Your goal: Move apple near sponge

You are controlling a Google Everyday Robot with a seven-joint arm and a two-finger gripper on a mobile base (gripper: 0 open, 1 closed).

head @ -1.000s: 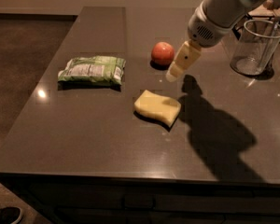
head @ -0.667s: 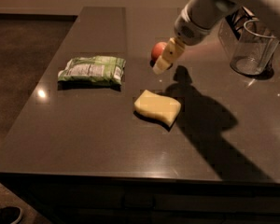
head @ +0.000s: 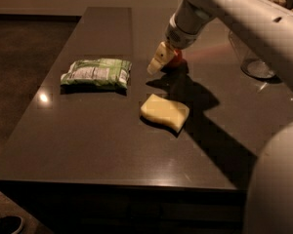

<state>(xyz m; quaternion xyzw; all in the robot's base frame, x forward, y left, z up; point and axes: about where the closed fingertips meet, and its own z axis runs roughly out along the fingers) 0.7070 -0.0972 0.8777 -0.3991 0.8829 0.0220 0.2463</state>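
We are holding the gripper (head: 156, 65) low over the far part of the dark table (head: 88, 145), and the apple (head: 178, 57) is sitting right behind it, so close that the pale gripper is covering most of the fruit and only a red-orange sliver is showing at the gripper's right edge as the camera sees it. Whether the two are touching we cannot tell. The gripper is set wide, only just starting to close (though from this side it is reading as one solid pale wedge). The sponge (head: 165, 112) is lying nearer the camera than the gripper, apart from it, with the arm's shadow running past its right side. The green snack bag (head: 96, 73) is lying well off to the gripper's left in this view. A clear glass container (head: 256, 62) is standing beyond the arm (head: 224, 4), to the gripper's right. We are judging the apple to be firm and fairly light, but round and smooth-skinned, so it is likely to roll or squirt out of a shallow pinch. We are therefore favouring a hold across its widest middle, coming down at a slant. The sponge is looking soft and light, so a bump would probably shove it; we are planning to set the apple just beside it, not against it.
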